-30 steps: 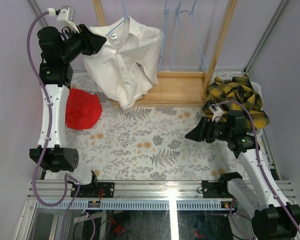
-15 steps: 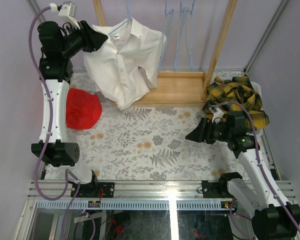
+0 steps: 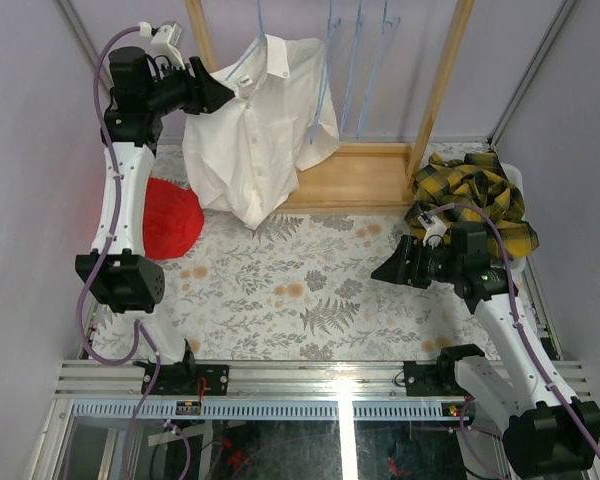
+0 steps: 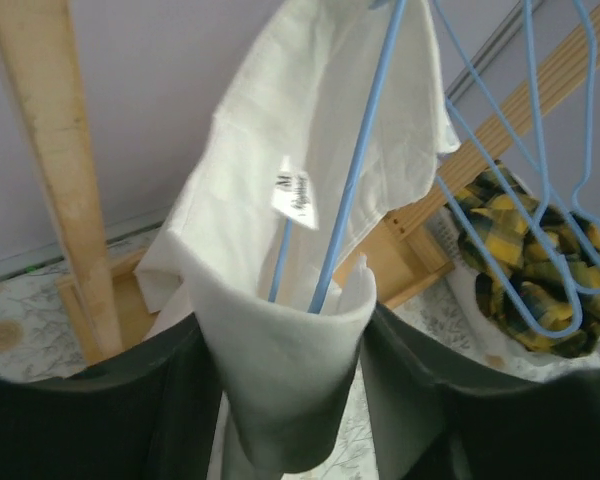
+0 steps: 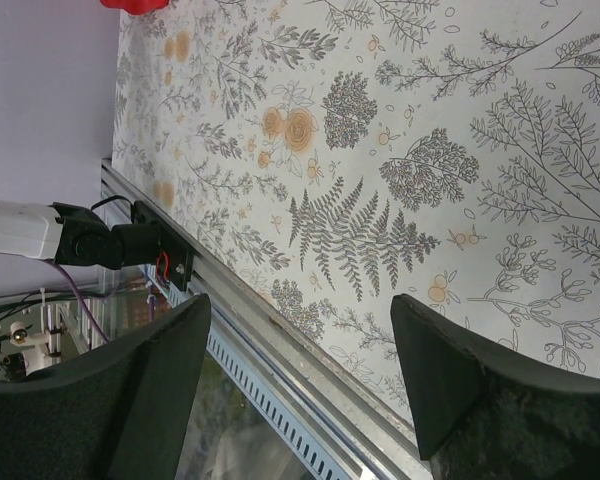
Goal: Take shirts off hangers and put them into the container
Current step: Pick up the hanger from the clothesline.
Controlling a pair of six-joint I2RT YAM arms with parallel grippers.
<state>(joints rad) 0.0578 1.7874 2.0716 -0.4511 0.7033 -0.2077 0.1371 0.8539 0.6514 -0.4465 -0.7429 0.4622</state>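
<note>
left gripper (image 3: 220, 95) opening around shirt (image 3: 250, 140) shoulder, held high, likely to slip it off hanger (image 4: 355, 170) | right gripper (image 3: 385, 268) spread, empty, idle over counter (image 3: 310, 290)

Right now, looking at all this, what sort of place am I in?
Probably a robotics lab test bench, not a laundry: two robot arms bolted to a metal frame, a wooden rack with blue hangers and a white shirt.

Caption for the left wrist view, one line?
Left gripper opens around a fold of the white shirt on its blue hanger; empty hangers and the plaid shirt beyond.
</note>
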